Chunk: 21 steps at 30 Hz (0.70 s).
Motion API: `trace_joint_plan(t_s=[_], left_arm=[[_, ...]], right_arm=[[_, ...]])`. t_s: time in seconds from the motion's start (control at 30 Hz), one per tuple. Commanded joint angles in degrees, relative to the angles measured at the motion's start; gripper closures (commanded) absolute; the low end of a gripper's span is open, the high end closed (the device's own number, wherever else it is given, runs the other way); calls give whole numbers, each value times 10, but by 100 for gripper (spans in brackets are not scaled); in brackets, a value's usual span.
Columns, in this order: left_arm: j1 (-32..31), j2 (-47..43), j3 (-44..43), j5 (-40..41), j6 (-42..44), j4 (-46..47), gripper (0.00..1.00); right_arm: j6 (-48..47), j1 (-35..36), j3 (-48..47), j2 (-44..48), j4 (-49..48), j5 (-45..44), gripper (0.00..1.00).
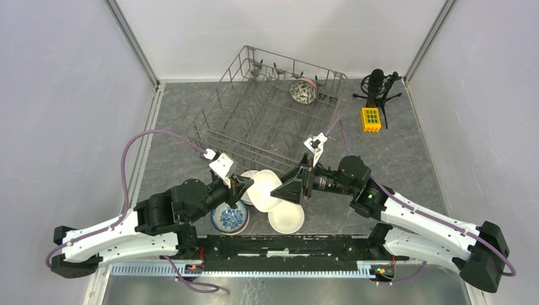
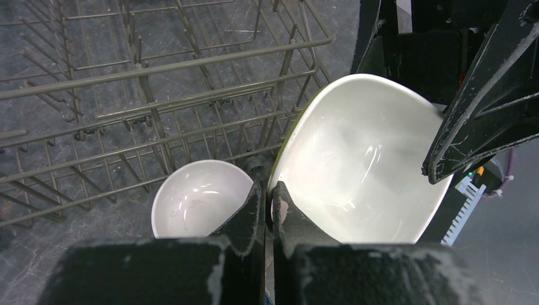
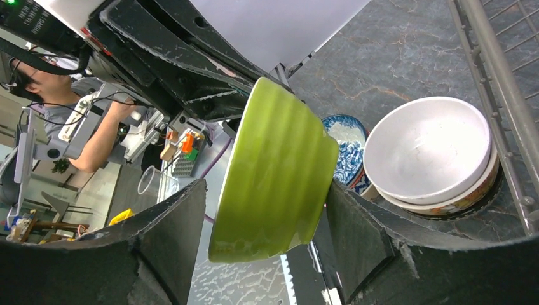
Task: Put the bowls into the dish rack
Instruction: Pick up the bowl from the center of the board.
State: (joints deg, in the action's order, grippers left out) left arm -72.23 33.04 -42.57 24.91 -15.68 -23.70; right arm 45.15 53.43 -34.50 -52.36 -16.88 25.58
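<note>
Pinching the green bowl (image 3: 273, 159) by its rim, L gripper (image 2: 266, 190) is clamping tight, holding it tilted just in front of the rack (image 1: 267, 121). R gripper (image 3: 266, 187) is gaping wide, fingers straddling it; contact unclear. White bowl (image 3: 426, 149) is sitting by the rack.

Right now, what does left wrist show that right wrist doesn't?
Left wrist only: the green bowl's white inside, the left tool shut on its rim, rows of dish rack tines. Right wrist only: its green outside, the blue-and-white bowl, a person beyond the table. Both: that bowl, the right tool open around it, a white bowl by the rack.
</note>
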Motion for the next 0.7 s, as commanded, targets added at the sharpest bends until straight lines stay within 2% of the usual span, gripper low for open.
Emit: trace_joint_plan(t_s=[0.0, 0.43, 0.6, 0.67], left_arm=[[0, 11, -47, 2, 39, -17, 98], [0, 13, -49, 13, 39, -22, 98], [0, 11, -48, 14, 37, -22, 98], [1, 10, -48, 14, 36, -22, 98]], right_arm=[[-14, 4, -20, 5, -3, 10, 27], [-14, 4, -7, 24, -13, 5, 30], [-4, 3, 3, 27, -27, 2, 37], [-1, 4, 2, 23, -31, 5, 45]])
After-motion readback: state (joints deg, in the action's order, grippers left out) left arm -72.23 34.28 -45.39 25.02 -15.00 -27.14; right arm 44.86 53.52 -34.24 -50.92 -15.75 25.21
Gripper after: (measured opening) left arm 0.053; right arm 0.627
